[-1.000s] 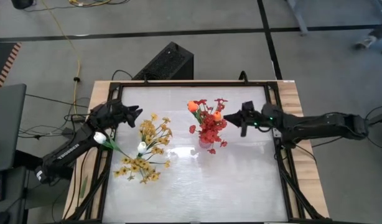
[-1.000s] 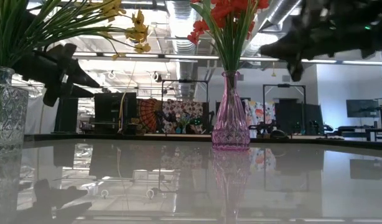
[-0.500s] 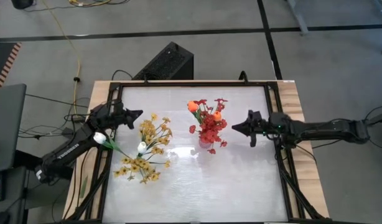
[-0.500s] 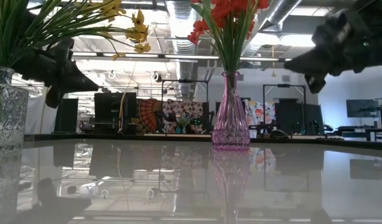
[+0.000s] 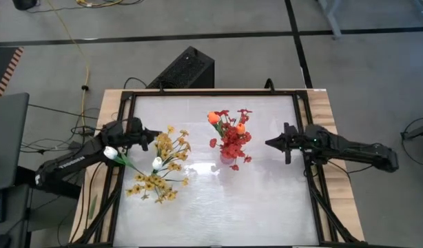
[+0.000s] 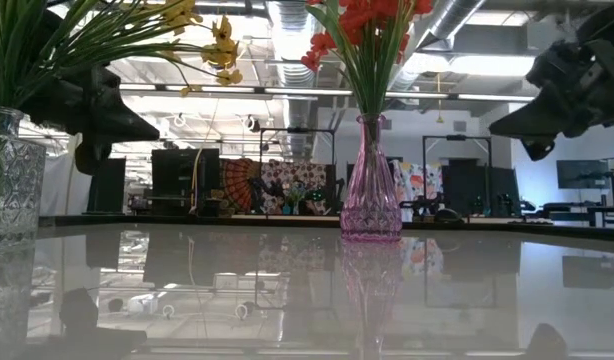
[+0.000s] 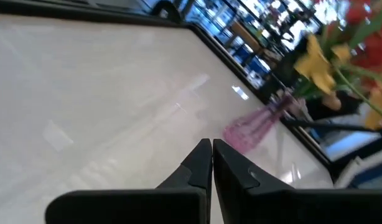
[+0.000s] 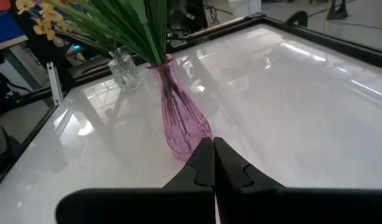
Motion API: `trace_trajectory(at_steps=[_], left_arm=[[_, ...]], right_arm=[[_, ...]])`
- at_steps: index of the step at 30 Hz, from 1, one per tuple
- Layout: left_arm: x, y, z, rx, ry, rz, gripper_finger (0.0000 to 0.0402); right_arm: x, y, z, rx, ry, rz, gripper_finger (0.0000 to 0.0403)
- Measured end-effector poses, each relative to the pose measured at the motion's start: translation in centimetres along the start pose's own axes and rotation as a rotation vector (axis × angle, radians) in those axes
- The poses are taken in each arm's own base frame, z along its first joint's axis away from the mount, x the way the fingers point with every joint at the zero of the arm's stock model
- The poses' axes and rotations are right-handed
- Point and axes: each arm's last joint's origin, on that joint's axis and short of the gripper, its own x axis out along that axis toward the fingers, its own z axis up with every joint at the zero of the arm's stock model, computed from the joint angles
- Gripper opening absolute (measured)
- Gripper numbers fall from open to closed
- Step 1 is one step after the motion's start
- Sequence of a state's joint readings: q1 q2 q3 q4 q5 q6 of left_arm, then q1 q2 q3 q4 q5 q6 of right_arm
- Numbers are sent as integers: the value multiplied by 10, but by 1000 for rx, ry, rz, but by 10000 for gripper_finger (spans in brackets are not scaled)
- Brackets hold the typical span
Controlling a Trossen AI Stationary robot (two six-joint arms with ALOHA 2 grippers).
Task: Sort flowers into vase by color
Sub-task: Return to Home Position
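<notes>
Pink vase [image 6: 370, 190] and clear vase [image 6: 9, 180] filled; jaws of both arms are seen pinched closed, empty.
Two orange buds [image 5: 213, 117] are set among red sprays [image 5: 232, 145], two white buds [image 5: 157, 162] among yellow sprays [image 5: 153, 184].

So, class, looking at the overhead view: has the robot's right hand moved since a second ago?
Yes. The right hand has drawn back from the red flowers, toward the table's right rail.
</notes>
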State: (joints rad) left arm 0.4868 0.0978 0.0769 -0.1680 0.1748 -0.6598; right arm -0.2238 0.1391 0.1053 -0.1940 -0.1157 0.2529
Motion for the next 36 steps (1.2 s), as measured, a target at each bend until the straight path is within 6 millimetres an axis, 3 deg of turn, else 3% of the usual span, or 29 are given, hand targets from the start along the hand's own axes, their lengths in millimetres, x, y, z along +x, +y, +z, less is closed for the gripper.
trace_trajectory(at_steps=[5, 16, 21, 36], left_arm=[[1, -10, -9, 46, 29, -26, 0], [1, -16, -14, 421, -30, 41, 0], [8, -15, -18, 516, -83, -20, 0], [11, -15, -22, 504, -32, -84, 0]], right_arm=[[-10, -1, -3, 3, -18, -15, 21], [-10, -2, -4, 7, -3, -38, 33], [-9, -2, -4, 15, -10, -37, 34], [-9, -2, -4, 14, -11, -38, 35]])
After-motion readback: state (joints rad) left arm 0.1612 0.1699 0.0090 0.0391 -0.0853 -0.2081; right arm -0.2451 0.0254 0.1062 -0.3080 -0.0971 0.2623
